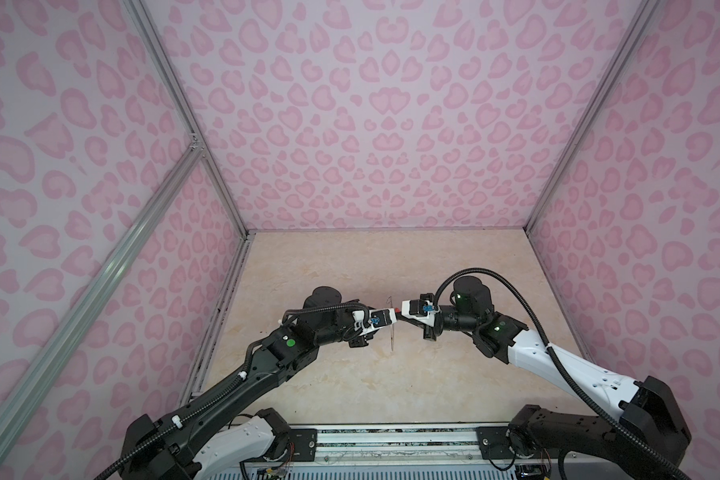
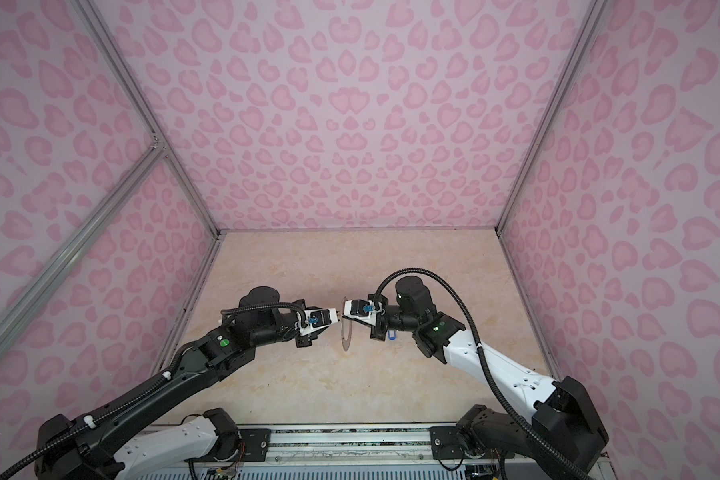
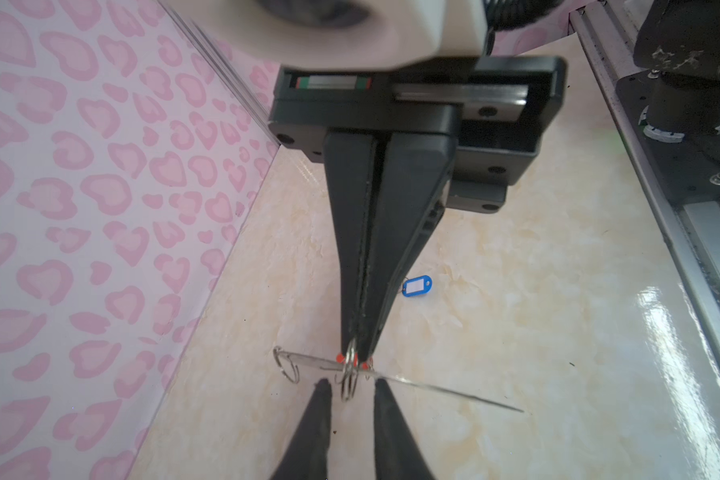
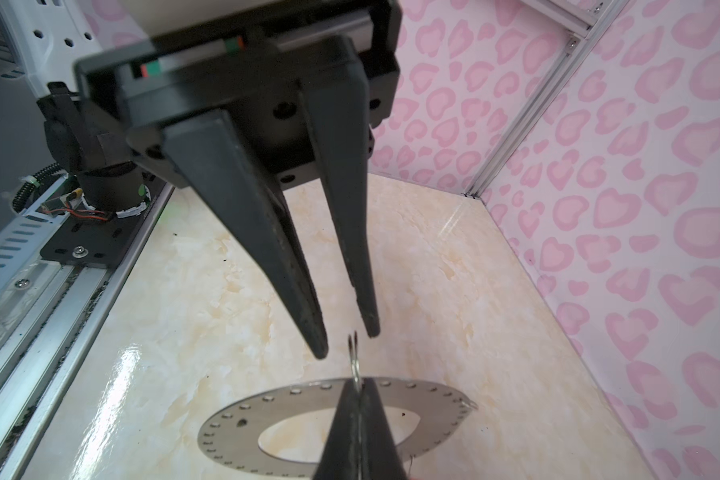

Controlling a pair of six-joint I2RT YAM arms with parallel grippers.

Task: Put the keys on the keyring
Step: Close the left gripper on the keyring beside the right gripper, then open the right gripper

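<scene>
Readying the keyring [image 4: 300,399] for threading, right gripper [image 3: 356,353] clamps its loop [image 4: 354,357]; open left gripper [image 4: 347,341] must pinch it next.

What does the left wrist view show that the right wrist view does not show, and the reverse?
Only the left wrist view: the blue tag lying on the table, and red bits at the right gripper tips. Only the right wrist view: the keyring face, with rim holes and centre hole. Both: the right gripper shut at the keyring's rim, the left gripper open before it.
</scene>
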